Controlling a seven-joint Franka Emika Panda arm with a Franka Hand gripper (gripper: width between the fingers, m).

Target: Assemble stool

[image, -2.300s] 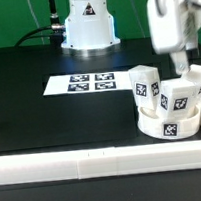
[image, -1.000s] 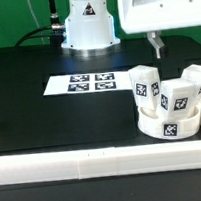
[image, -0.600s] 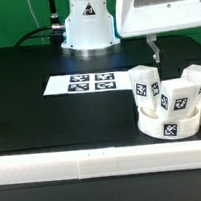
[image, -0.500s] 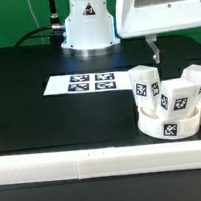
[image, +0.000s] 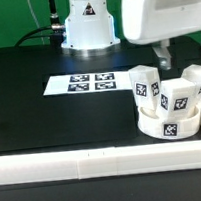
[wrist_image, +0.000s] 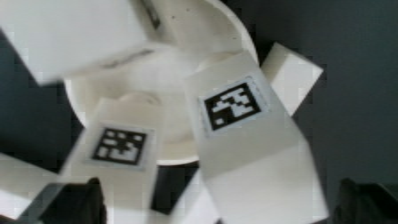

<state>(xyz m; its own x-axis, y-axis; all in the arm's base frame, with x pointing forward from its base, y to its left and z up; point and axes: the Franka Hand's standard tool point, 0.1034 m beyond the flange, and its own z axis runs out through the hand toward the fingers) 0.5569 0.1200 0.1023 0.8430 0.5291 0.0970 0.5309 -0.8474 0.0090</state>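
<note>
1. The round, low white plastic seat disc [image: 169, 122] sits on the black table [image: 50, 114] at the exterior view's right, close to the long white border rail [image: 95, 161] along the table's near edge. It lies like a shallow bowl, hollow side up, with a black-and-white square tag on its outer wall.
2. Three small white rectangular leg blocks rest in the disc's hollow, all tilted, none upright. One leg block [image: 144, 85] leans toward the exterior view's left, a second leg block [image: 179, 99] lies in the middle with its tag facing the camera, and a third leg block [image: 198, 78] leans toward the exterior view's right.
3. The wrist view looks straight down into the disc [wrist_image: 125, 100]: a tagged block [wrist_image: 249, 130] crosses the hollow, another tagged block [wrist_image: 121, 150] lies beside it, and a plain-faced one [wrist_image: 80, 40] sticks out over the rim.
4. The pincer [wrist_image: 210, 198] hangs above the disc with its dark fingertips [wrist_image: 68, 200] spread wide, holding nothing; the blocks lie between and below them.
5. The flat white marker board [image: 82, 84] lies on the table, well apart from the disc, in front of the arm's white base [image: 88, 24].
</note>
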